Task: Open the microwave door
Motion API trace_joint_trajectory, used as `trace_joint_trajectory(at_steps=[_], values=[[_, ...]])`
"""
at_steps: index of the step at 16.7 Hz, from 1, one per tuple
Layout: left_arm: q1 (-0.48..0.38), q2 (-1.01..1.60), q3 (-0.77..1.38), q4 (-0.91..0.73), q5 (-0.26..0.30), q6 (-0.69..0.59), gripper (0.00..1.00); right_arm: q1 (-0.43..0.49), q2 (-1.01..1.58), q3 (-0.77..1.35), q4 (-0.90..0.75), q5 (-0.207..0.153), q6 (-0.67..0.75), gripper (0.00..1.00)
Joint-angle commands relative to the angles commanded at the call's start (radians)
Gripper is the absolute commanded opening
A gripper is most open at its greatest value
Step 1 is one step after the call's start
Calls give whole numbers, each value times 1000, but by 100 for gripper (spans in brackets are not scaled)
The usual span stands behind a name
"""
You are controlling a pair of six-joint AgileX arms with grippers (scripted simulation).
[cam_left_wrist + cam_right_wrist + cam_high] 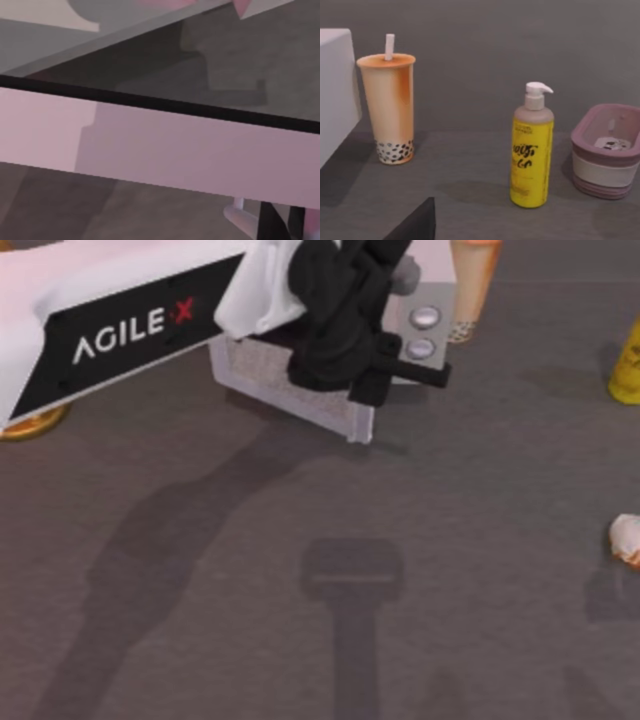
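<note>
The microwave [430,300] stands at the back middle of the table, its two silver knobs [424,332] showing. The microwave door [290,380], a pale panel with a speckled mesh window, is swung partly out towards the front, hinged on the left. My left gripper [375,380] reaches down over the door's free edge and is shut on the thin handle bar [240,216]. In the left wrist view the door's pale edge [165,145] crosses the frame. My right arm is out of the top view; a dark part of the right gripper [417,225] shows in its wrist view.
A bubble tea cup [470,290] stands right of the microwave. A yellow pump bottle [628,365] and a pink-and-white basket [607,150] are at the right. An orange object [30,422] lies at the left edge, a pale object [628,538] at the right edge.
</note>
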Motion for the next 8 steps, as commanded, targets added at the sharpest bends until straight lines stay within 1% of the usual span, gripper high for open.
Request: trace_joint_trajectory(at_steps=[6,8], values=[[0,0,0,0,0,0,0,0,0,0,0,0,0,100],[-6,1,-5,2,8,-1,0,0,0,0,0,0,0,100]])
